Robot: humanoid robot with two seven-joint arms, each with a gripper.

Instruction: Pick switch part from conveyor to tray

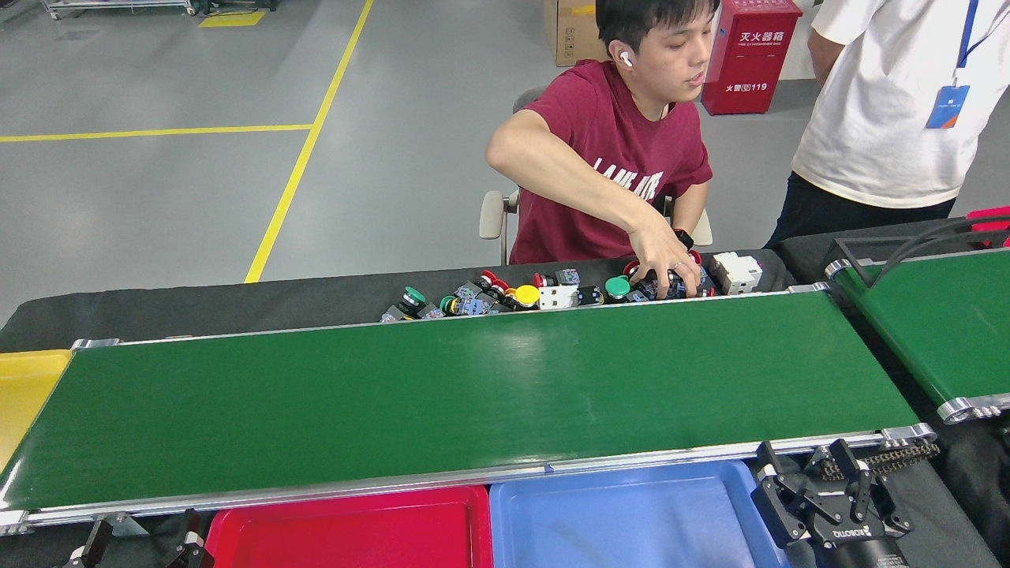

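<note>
Switch parts (552,293), capped green, yellow and red, lie heaped along the conveyor's (473,386) far edge. A person's hand (667,264) rests among them. The right gripper's (821,493) fingers stand spread; the left gripper's (142,544) spacing cannot be told.

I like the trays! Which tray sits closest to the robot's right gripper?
The blue tray. Its right edge lies just beside the right gripper, while the red tray is farther left and the yellow tray farthest.

A seated person in a maroon shirt (607,158) and a red cabinet (746,55) are shown beyond the bench's far edge.
</note>
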